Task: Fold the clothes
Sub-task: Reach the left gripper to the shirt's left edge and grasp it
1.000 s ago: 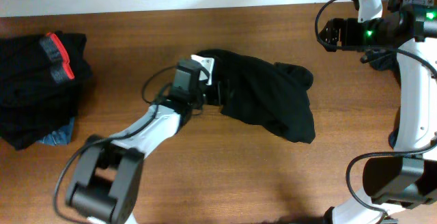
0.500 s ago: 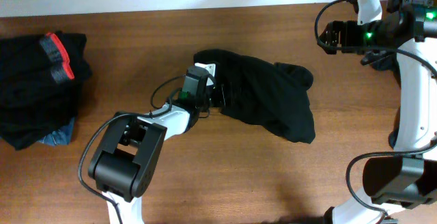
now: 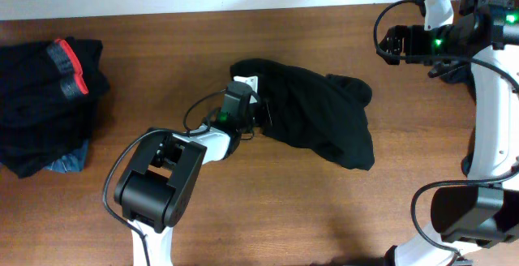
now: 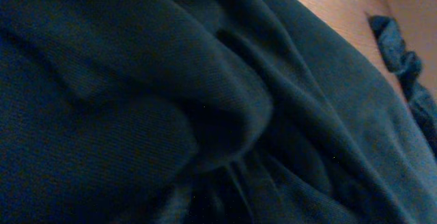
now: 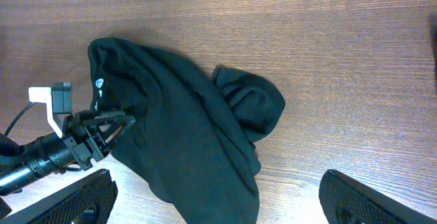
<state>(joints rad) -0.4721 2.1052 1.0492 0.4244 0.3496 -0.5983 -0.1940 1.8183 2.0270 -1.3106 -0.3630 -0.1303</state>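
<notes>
One black shirt lies in a crumpled heap in the middle of the table. It is not folded yet. The other clothes sit in a pile at the far left, well apart from it, with a red-orange band showing on top.

My left gripper is low at the left edge of the crumpled shirt, near its small white logo. The left wrist camera sees mostly dark cloth, so I cannot tell if that gripper is spread or pinching the shirt. My right gripper hangs up by the back right corner, away from the shirt. Its fingers are spread wide with nothing between them.

Here is what worries me. The cloth is bunched in many layers, so I think the left gripper could grab two or three at once. Then the shirt would not open flat. It could also catch only a tiny bit, and the soft cloth would slip out when I pull. If I pull with one arm alone, the whole heap may just slide along the table. I am also working half blind on that side, so I might not notice a bad grab.
</notes>
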